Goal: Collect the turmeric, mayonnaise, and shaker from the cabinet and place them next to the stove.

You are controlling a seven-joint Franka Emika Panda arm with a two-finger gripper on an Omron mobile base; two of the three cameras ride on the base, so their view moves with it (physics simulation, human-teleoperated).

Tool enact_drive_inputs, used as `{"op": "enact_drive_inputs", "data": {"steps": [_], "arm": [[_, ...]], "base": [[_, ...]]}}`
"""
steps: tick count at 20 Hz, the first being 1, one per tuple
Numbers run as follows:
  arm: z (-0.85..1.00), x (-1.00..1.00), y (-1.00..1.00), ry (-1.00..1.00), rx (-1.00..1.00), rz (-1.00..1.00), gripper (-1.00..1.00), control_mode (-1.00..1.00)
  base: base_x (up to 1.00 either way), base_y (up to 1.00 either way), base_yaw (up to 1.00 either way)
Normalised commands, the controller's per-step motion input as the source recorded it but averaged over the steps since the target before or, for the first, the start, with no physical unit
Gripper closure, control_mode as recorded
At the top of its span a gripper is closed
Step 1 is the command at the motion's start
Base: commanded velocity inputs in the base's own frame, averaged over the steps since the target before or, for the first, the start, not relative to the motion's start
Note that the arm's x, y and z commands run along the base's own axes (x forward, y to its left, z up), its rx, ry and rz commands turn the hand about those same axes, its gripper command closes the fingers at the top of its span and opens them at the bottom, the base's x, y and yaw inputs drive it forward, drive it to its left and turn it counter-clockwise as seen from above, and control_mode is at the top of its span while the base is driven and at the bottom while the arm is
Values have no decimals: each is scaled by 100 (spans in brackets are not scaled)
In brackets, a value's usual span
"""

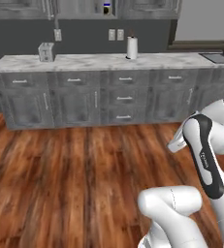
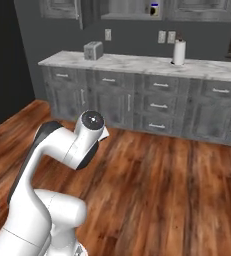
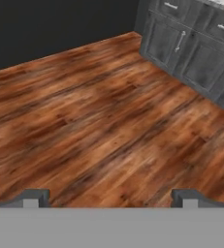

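Observation:
The wall cabinet [image 1: 84, 7] [image 2: 127, 7] stands open above the counter. Inside it, at the right end of the shelf, I see the mayonnaise [image 1: 107, 7] [image 2: 154, 7], a cream jar with a blue lid. A small dark shape sits beside it, too small to identify. The turmeric and the shaker cannot be made out, and the stove is out of view. My gripper [image 3: 111, 197] is open and holds nothing, its fingertips [image 3: 36, 196] far apart over the wooden floor. My arm is folded low, far from the counter.
A marble counter [image 1: 94, 62] [image 2: 137, 62] runs over grey drawers and doors. On it stand a toaster [image 1: 46, 52] [image 2: 93, 50] and a white paper-towel roll [image 1: 132, 47] [image 2: 179, 52]. A sink [image 1: 220, 57] is at the right end. Wooden floor lies between me and the counter.

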Motion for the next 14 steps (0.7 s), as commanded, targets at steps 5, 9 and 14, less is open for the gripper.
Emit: {"op": "enact_drive_inputs", "data": {"steps": [5,9,14], "arm": [[0,0,0,0,0,0,-100,100],[0,0,0,0,0,0,-100,100],[0,0,0,0,0,0,-100,100]], "base": [[100,2,10],[100,3,9],[100,6,8]]}}
